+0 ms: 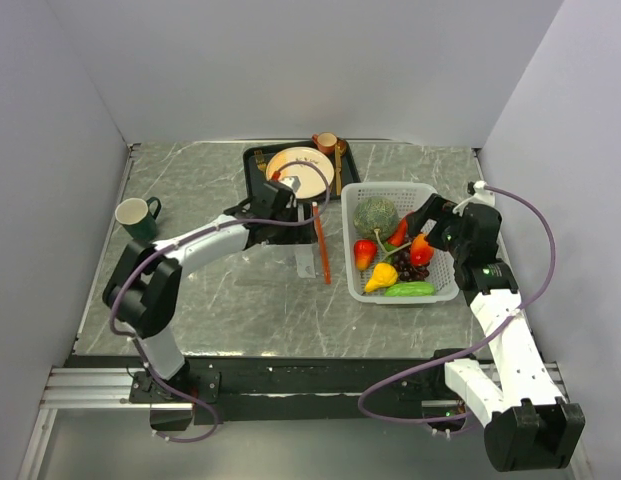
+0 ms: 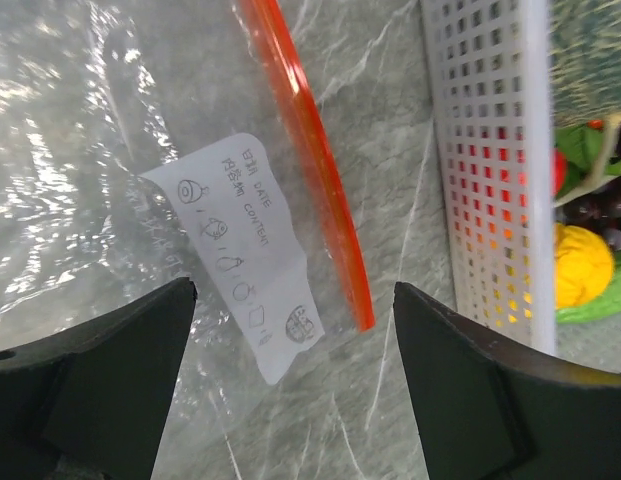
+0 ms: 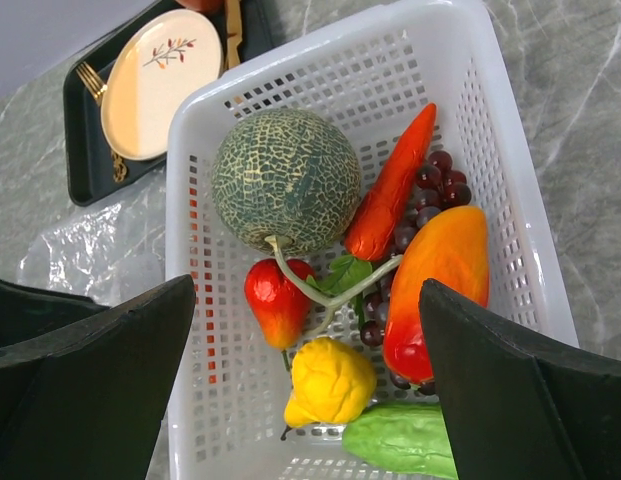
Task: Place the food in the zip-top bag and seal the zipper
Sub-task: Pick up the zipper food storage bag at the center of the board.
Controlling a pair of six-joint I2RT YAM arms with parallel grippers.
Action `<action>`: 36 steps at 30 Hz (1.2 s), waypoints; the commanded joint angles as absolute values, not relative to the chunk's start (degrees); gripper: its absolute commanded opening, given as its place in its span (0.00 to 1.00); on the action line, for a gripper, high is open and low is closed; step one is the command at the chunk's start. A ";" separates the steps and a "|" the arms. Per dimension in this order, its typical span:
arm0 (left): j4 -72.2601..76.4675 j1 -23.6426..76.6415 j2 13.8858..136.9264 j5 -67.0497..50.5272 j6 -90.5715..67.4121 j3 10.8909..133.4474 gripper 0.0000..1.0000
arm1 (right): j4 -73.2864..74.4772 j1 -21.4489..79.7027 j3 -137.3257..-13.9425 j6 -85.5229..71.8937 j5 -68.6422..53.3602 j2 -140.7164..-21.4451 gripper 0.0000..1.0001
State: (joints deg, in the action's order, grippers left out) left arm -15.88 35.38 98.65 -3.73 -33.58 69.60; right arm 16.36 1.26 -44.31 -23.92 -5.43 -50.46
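Note:
The zip-top bag [image 2: 80, 140] lies flat and clear on the marble table, with a white label [image 2: 240, 260] on it. Its orange-red zipper [image 2: 315, 160] runs along the side nearest the basket, and the strip [image 1: 321, 245] shows just left of the basket from above. My left gripper [image 2: 294, 290] hangs open above the bag's near corner with nothing between its fingers. All the food sits in the white mesh basket [image 3: 190, 130]: melon [image 3: 285, 180], carrot [image 3: 390, 190], grapes [image 3: 435, 180], a red piece [image 3: 275, 300], yellow pear [image 3: 330, 380] and cucumber [image 3: 395, 440]. My right gripper [image 3: 308, 290] is open above the basket.
A black tray [image 1: 253, 168] with a plate [image 1: 300, 170] and cutlery stands at the back, just behind the bag. A brown cup [image 1: 325, 143] is on it too. A green mug [image 1: 138, 215] stands at the far left. Grey walls close in the left, back and right sides.

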 commanded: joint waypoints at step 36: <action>-14.77 40.69 91.83 9.58 -38.06 65.38 0.98 | 18.19 0.62 -45.35 -21.89 -4.48 -50.45 1.00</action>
State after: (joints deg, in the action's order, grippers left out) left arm -17.17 39.48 86.59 12.84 -38.15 62.54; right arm 18.50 1.08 -44.12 -22.22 -4.54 -51.51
